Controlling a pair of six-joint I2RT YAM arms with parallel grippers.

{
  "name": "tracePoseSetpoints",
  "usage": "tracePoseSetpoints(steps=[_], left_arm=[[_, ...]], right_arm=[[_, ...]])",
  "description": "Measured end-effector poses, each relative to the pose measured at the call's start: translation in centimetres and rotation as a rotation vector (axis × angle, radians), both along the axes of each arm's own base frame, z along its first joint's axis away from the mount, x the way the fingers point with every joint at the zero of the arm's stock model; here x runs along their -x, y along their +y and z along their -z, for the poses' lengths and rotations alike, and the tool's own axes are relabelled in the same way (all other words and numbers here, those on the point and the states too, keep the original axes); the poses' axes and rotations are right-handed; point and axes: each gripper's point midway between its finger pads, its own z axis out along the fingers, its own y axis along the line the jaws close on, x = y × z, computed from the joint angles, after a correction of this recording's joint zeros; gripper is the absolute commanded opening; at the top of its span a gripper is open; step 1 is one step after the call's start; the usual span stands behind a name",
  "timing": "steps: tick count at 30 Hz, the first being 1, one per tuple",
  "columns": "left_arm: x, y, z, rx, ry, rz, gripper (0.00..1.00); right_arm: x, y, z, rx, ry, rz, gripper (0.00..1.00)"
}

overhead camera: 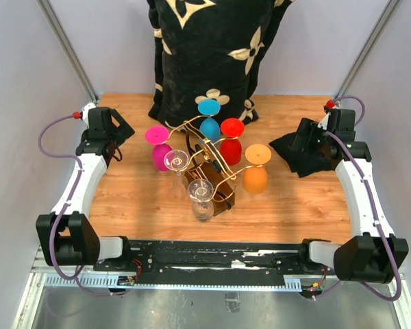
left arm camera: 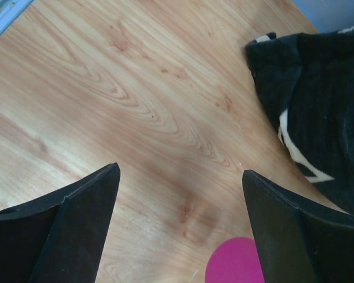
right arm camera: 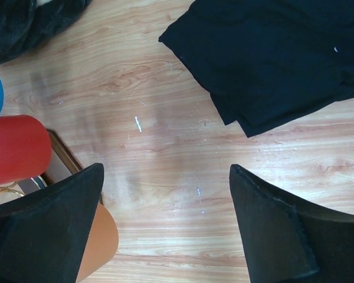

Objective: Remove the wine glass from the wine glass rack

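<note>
Your wine glass rack [overhead camera: 216, 179] stands at the centre of the top view on the wooden table [overhead camera: 133, 199]. Hanging from its gold arms are a pink glass [overhead camera: 161, 154], a blue glass [overhead camera: 209, 127], a red glass [overhead camera: 230, 147], an orange glass [overhead camera: 255, 178] and, toward the lower edge, two clear glasses [overhead camera: 201, 195]. Your left gripper [left arm camera: 176, 177], at the upper left, has its jaws spread wide over bare wood, holding nothing. Your right gripper [right arm camera: 165, 171], at the right, is equally wide and empty, near a black cloth [right arm camera: 271, 59]. A flower-patterned black blanket [overhead camera: 205, 55] drapes at top centre.
</note>
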Motion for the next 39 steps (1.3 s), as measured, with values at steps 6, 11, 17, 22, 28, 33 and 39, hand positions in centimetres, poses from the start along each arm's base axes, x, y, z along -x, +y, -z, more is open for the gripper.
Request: tracePoseSetpoints(steps=[6, 11, 17, 22, 28, 33, 39], left_arm=[[1.3, -1.5, -0.5, 0.049, 0.015, 0.067, 0.95], [2.6, -3.8, -1.3, 0.128, -0.024, 0.164, 0.95], [5.2, -5.3, 0.1, 0.176, -0.004, 0.226, 0.96], [6.3, -5.4, -1.0, 0.16, -0.035, 0.237, 0.96], [6.8, -5.3, -1.5, 0.143, -0.05, 0.25, 0.96], [7.6, -5.5, -1.6, 0.145, -0.061, 0.26, 0.96], [8.2, -5.5, -2.3, 0.13, -0.083, 0.267, 0.96]], right_arm=[[-0.1, 0.0, -0.4, 0.003, -0.006, -0.002, 1.0], [-0.1, 0.1, -0.7, -0.009, -0.014, 0.0, 0.99], [0.9, 0.6, -1.7, -0.028, -0.087, -0.004, 0.99], [0.2, 0.6, 0.2, -0.011, 0.008, 0.002, 0.98], [-2.5, -0.7, 8.2, 0.028, 0.266, 0.049, 0.98], [-8.5, -2.6, 11.1, 0.031, 0.354, 0.096, 0.98], [-13.5, -4.3, 11.7, 0.085, 0.332, 0.13, 0.98]])
